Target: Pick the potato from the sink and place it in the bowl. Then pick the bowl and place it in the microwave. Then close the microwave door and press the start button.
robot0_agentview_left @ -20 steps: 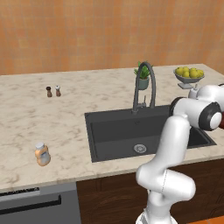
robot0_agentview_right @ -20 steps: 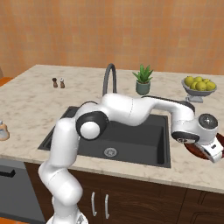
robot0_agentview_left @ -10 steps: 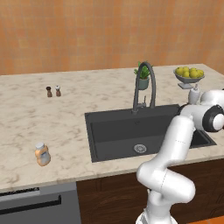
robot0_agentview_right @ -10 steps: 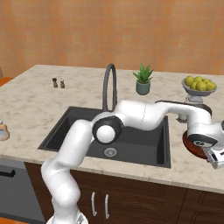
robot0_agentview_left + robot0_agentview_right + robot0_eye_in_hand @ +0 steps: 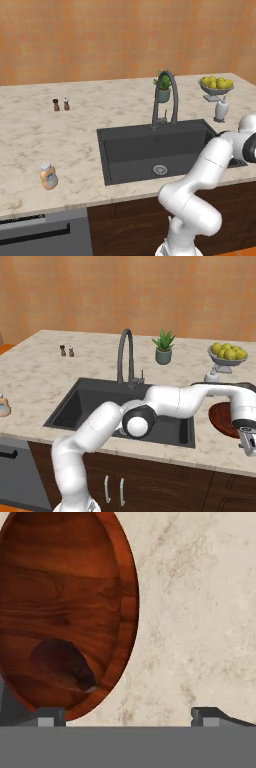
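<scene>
Hand view showed the potato point(image 5: 62, 664) already lying in the wooden bowl point(image 5: 65, 587), which sat on the marble surface point(image 5: 200, 612) near its front edge, right of the sink point(image 5: 100, 406). The gripper point(image 5: 127, 714) stood wide apart and empty, one fingertip over the rim. To lift well, it should straddle the rim squarely, one finger inside, clear of the potato, then close firmly.

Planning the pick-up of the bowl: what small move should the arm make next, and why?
Probably shift the gripper sideways until its open jaws straddle the bowl rim, then lower. In the hand view the potato already lies inside the bowl, and the rim sits near one fingertip, not between them.
</scene>
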